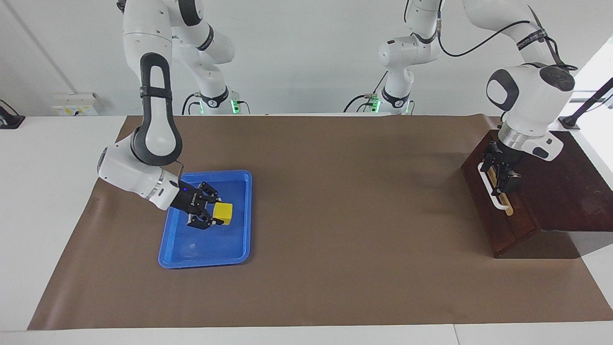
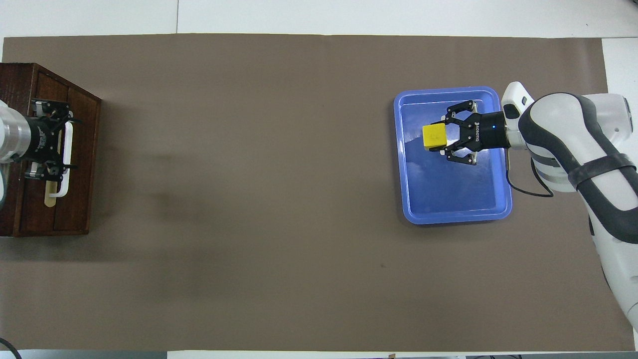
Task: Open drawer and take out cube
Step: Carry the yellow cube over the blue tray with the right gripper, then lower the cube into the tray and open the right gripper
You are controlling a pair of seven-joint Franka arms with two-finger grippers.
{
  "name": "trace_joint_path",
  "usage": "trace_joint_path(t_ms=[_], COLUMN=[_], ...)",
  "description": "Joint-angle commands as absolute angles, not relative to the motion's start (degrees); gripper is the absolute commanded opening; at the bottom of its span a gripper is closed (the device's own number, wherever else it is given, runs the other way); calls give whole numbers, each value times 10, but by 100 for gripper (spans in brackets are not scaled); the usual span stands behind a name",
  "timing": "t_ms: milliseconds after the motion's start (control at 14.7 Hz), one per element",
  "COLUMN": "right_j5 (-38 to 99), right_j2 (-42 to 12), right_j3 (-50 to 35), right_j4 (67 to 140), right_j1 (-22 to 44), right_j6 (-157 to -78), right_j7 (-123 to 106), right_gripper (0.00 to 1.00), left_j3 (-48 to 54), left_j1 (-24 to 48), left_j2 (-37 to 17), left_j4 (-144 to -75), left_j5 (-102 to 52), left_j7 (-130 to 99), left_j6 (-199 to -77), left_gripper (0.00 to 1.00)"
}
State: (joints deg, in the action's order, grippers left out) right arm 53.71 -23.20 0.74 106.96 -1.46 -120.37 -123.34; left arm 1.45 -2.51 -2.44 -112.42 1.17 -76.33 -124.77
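Right gripper [image 1: 211,214], lower left of the facing view, has its fingers spread around the cube [image 1: 222,213], which is held above the blue tray [image 1: 206,256]. Left gripper [image 1: 500,172], at the right edge, is at the white handle [image 1: 493,191] of the closed drawer [image 1: 515,218]; its fingers are open

Drawer [image 2: 55,149] interior hidden; box cut off by frame edge; handle [image 2: 67,159] partly behind left hand [image 2: 50,139].

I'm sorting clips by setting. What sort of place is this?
Probably a robotics lab: two arms bolted to a white table under a brown mat, with staged props only, a wooden drawer box and a blue tray.
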Motion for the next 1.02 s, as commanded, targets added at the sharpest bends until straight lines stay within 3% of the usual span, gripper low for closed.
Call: trace_joint_path(t_ms=[0,340,544,748,952], right_j5=[533,540,540,540,540], right_j2=[-237,-227,-225,-224,-221], right_j3=[0,1,4,4,4], right_j4=[1084,1117,1127,1139,1151], right_j1=[-39,-64,-65,-75,-86], right_j6=[-1183,-1145,-1147,-1166,-1168], right_j7=[-1248,-1339,-1365,-1398,-1407], right_gripper=[0,0,0,0,0], left_j3=[8,10,8,9,10], left_j1=[-6,11,18,14,18], left_j2=[21,-5,-10,-45,-44], left_j4=[-1115,-985,-977,-899,-896], left_j5=[23,1,-4,-8,-14], left_j7=[-689,-497,-331,-184,-116], left_j6=[-1195,-1033,-972,-877,-864], left_gripper=[100,100,100,100,100])
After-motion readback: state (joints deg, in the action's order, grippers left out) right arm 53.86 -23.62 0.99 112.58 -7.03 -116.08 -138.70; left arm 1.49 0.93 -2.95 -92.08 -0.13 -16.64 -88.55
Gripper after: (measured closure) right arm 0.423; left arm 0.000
